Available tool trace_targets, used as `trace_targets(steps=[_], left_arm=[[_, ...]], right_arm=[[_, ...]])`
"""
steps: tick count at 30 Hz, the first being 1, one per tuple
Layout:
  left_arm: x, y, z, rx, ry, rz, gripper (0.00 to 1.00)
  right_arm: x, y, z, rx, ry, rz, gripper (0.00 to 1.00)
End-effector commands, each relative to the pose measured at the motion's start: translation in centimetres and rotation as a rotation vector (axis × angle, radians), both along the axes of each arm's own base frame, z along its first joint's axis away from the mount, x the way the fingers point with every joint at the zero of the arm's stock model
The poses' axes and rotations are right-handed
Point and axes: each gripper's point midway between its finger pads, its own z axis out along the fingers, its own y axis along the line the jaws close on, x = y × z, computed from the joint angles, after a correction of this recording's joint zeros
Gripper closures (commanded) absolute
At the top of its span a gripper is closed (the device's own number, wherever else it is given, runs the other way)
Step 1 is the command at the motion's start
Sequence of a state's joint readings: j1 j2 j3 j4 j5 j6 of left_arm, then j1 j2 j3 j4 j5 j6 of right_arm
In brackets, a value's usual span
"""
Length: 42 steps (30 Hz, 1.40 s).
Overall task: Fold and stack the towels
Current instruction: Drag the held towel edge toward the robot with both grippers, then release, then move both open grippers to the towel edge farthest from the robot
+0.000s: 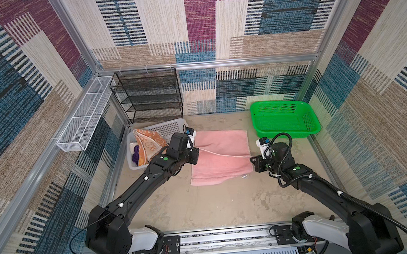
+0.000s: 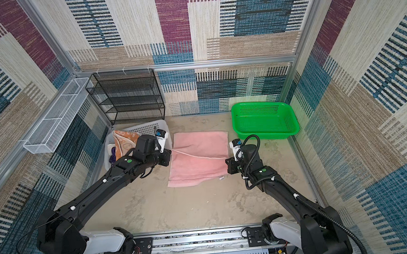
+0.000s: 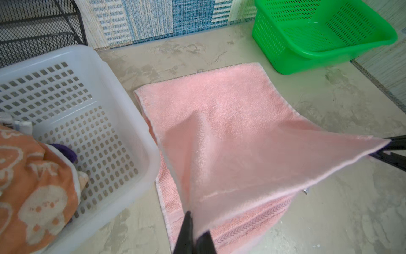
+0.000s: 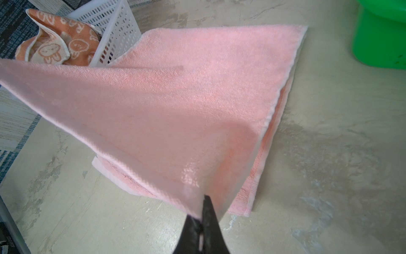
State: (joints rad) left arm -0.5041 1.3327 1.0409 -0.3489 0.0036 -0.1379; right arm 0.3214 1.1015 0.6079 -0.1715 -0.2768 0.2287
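Pink towel (image 1: 222, 166) lies mid-table, one edge lifted taut between the left gripper (image 3: 195, 231) and the right gripper (image 4: 203, 216), each clamped tight on a corner. Farther left, a white basket (image 1: 171, 125) holds the orange towel (image 1: 148, 145) and the purple towel (image 1: 135, 158); a green basket (image 1: 282, 102) sits far right.

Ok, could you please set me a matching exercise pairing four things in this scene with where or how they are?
Things:
1. pink towel
2. orange towel
3. green basket
4. black rack

Places or states:
A. inside the white basket
B. at the far right
C. one edge lifted
D. behind the white basket

Pairs: 1-C; 2-A; 3-B; 4-D
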Motion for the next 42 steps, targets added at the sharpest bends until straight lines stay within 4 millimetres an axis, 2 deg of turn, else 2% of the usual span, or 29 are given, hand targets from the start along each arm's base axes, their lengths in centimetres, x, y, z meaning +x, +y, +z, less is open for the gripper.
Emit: trace_targets(steps=[1,5,9,14,19,23,24,26,30,32,34,35,37,42], left_arm=[[-0.4,-0.2,-0.8,-0.037,0.016,0.019,1.0],[-1.4,0.0,-3.2,-0.023,0.07,0.024,1.0],[-2.3,0.0,-4.8,-0.024,0.111,0.02,1.0],[-3.4,0.0,-6.7,-0.03,0.15,0.028,1.0],[-4.5,0.0,-9.1,-0.035,0.21,0.034,1.0],[-5.4,-0.3,-10.3,-0.045,0.253,0.031,1.0],[-5.6,-0.2,-10.5,-0.044,0.26,0.033,0.98],[-6.0,0.0,-10.7,-0.048,0.268,0.039,0.86],[-6.7,0.6,-10.4,-0.049,0.269,0.049,0.74],[-7.0,1.1,-9.9,-0.042,0.254,0.063,0.69],[-7.2,1.9,-9.4,-0.028,0.234,0.087,0.57],[-7.3,2.3,-9.2,-0.021,0.225,0.095,0.52],[-7.3,3.0,-8.5,-0.009,0.195,0.119,0.5],[-6.7,3.6,-6.1,-0.021,0.111,0.144,0.45]], right_arm=[[-0.6,-0.2,-0.5,0.011,0.034,-0.02,1.0],[-1.5,0.0,-1.6,0.029,0.077,-0.014,1.0],[-2.8,0.4,-3.2,0.05,0.135,0.0,1.0],[-4.7,1.9,-4.9,0.137,0.206,0.039,1.0],[-5.9,2.1,-7.1,0.141,0.271,0.039,1.0],[-6.4,2.2,-7.7,0.146,0.294,0.043,0.96],[-6.6,2.2,-7.7,0.15,0.297,0.042,0.92],[-6.9,2.2,-7.6,0.16,0.299,0.047,0.82],[-7.5,2.6,-6.7,0.187,0.293,0.076,0.53],[-7.5,2.6,-5.9,0.19,0.279,0.079,0.43],[-7.0,2.4,-4.9,0.183,0.253,0.068,0.34],[-6.8,2.3,-4.6,0.177,0.243,0.059,0.32],[-5.9,1.5,-3.9,0.152,0.218,0.0,0.28],[-3.2,-0.4,-3.3,0.094,0.174,-0.163,0.27]])
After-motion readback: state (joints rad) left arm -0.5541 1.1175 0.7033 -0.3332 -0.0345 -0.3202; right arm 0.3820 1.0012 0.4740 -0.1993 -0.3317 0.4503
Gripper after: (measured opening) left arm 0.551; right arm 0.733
